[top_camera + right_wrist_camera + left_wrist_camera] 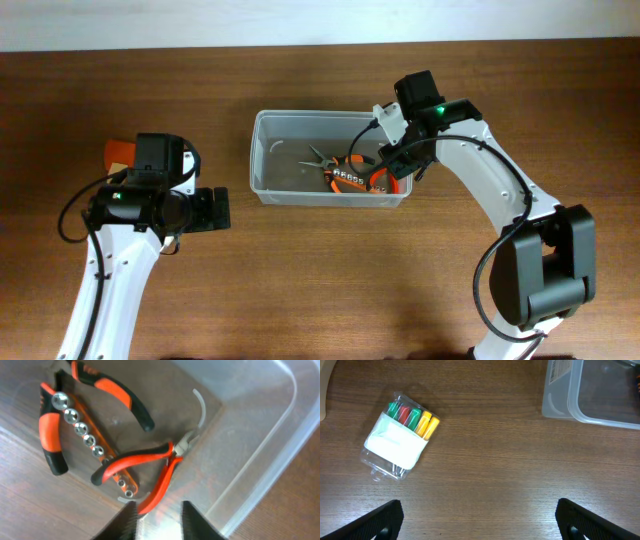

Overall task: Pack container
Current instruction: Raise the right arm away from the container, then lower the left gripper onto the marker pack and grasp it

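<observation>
Container (pixel 290 165) of clear, translucent plastic, rectangular with rounded corners and a rimmed edge, is seen at mid-bench (pixel 330 270), with orange-handled pliers (pixel 137 456) and a socket rail (pixel 92 442) laid inside. The right end effector (pixel 157 520) is held over its right end, fingers parted; the left end effector (pixel 480 520) is spread wide, well apart from it.

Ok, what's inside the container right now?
Inside the container: small red-handled pliers, larger orange-and-black pliers and a socket rail. The small pliers' handle crosses the rail, covering part of it.
</observation>
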Controlling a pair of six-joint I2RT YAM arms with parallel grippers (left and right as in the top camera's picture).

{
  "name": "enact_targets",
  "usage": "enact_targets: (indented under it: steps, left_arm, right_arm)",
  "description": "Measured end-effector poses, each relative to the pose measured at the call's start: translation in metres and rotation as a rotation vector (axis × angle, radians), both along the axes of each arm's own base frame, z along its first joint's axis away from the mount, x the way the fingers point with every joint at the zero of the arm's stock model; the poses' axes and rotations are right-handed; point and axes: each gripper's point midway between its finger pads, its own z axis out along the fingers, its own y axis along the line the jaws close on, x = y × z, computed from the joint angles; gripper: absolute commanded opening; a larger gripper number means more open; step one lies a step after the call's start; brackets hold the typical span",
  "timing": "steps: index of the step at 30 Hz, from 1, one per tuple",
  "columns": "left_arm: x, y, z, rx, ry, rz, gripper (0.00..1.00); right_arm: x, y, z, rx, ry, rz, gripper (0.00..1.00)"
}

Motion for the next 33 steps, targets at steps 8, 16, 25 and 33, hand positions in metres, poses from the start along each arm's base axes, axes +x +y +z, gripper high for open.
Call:
enact_targets:
  steps: [8, 16, 25, 33]
  left_arm:
    - [-0.005, 0.003, 0.027, 0.029, 0.008, -0.032, 0.99]
    - [-0.016, 0.039, 0.078, 0.110, -0.001, -0.017, 0.99]
    - [-0.011, 0.093, 0.063, 0.147, 0.060, 0.072, 0.99]
    - [0.024, 0.104, 0.014, 0.170, 0.172, -0.061, 0.99]
  right_arm:
    - [0.016, 0.004, 0.056, 0.015, -0.051, -0.004, 0.99]
    - [0.028, -0.028, 0.215, 0.021, -0.305, -0.099, 0.99]
    - [0.000, -0.100, 0.249, -0.006, -0.300, -0.318, 0.99]
    - [0.002, -0.111, 0.248, -0.006, -0.297, -0.357, 0.99]
